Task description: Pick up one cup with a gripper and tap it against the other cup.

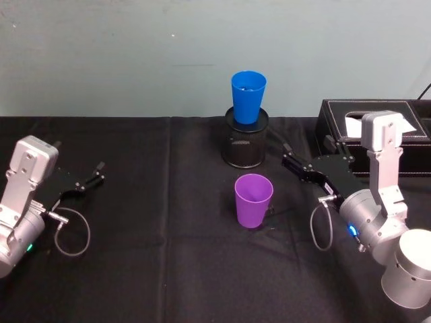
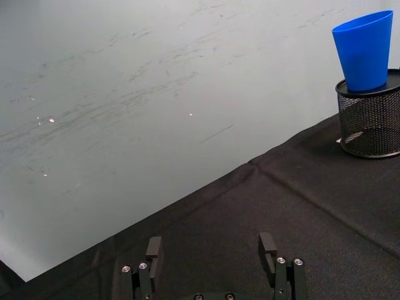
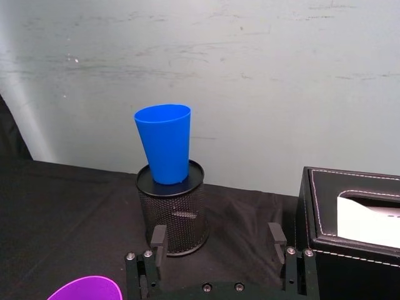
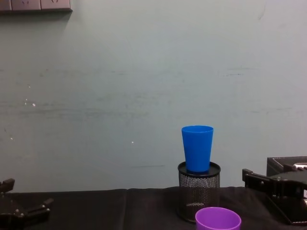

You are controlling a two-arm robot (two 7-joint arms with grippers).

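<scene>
The right pincer (image 1: 288, 156) hangs above the black-clothed bench (image 1: 161, 222) with its fingers spread wide and nothing between them. The purple cup (image 1: 253, 200) stands upright, mouth up, to the left of that pincer and a little nearer the bench's near edge than its tips, apart from the fingertips, with bare cloth around it. Farther forward and left of the pincer, the blue cup (image 1: 248, 96) sits upright on the flat, closed top of an upturned black wire-mesh pen holder (image 1: 244, 145), so its rim stands well above the purple cup's rim. The two cups are apart, the mesh holder just behind the purple one. Close on the right of the right pincer, a black tissue box (image 1: 377, 134) with white stitching hems that side; its near wall lies beside the arm.

The left pincer (image 1: 91, 176) rests over the bench's left part, fingers also spread wide and empty, well apart from both cups, open cloth stretching between it and them. A pale wall (image 1: 135, 54) closes the far edge of the bench.
</scene>
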